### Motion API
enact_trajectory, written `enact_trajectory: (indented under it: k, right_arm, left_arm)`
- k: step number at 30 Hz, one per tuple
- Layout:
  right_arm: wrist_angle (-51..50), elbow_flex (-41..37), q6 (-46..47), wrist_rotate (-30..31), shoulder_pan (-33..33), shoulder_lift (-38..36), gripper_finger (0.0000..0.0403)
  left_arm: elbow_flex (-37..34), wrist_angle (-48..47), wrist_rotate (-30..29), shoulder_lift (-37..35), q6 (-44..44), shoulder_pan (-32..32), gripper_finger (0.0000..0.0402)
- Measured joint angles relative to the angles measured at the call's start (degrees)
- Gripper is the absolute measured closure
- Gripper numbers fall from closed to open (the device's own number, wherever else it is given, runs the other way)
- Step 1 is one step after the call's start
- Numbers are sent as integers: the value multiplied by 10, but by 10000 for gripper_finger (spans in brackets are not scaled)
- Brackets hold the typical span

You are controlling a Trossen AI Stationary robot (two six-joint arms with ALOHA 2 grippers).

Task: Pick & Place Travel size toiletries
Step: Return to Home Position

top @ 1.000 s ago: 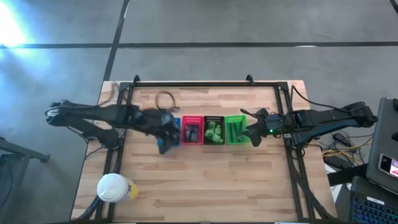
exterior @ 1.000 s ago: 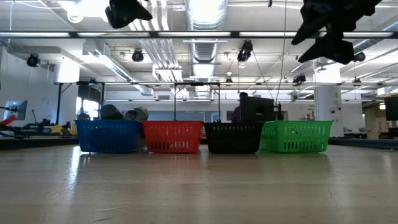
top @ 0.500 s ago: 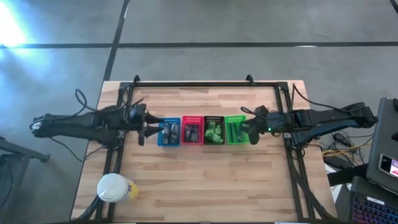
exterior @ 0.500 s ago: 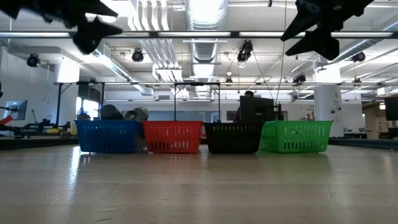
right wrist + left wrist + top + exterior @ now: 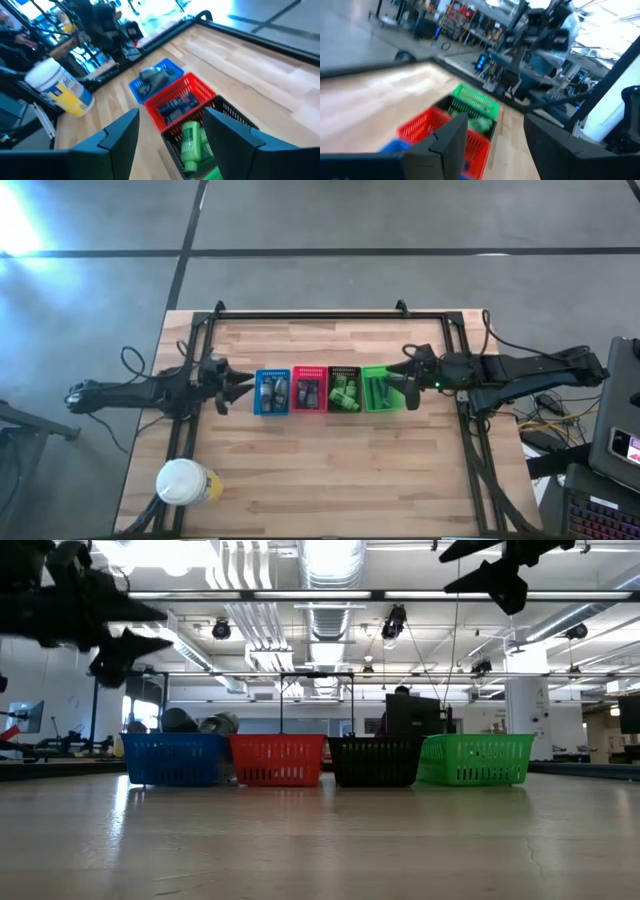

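Up front on the bench (image 5: 330,470) your white-lidded container (image 5: 182,480) hasn't moved. Behind it, grey tubes (image 5: 268,391) lie in the blue basket (image 5: 256,394), green bottles (image 5: 345,392) in the black basket (image 5: 344,368), razors (image 5: 378,390) in the green basket (image 5: 378,368). The left gripper (image 5: 240,385) has backed off leftward, the right gripper (image 5: 398,385) has risen; both spread, empty

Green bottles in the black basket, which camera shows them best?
Right wrist view: the green bottles lie close, shapes plain. High view shows small green patches, left wrist view a glimpse; in the low view the black basket hides them.
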Motion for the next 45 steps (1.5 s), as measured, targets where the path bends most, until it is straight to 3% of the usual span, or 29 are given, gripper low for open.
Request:
enact_trajectory:
  k: [11,17,22,35,40,45]
  right_arm:
    - [69,-6,-44,-1,0,-60,163]
    - [74,-65,-24,-1,0,-104,145]
    - [138,-106,-26,-7,1,-139,132]
    - [154,-105,-25,-6,0,-139,97]
    - [151,-105,-66,-3,0,-145,83]
    - [171,-104,-164,-82,2,-143,68]
  left_arm:
    - [-49,-9,6,-22,-9,0,202]
    - [-49,-9,5,-22,-9,0,202]
    - [-49,-10,5,-22,-10,0,202]
    - [-50,-9,5,-22,-10,0,202]
    - [-50,-9,5,-22,-10,0,202]
    - [-50,-9,4,-22,-10,0,202]
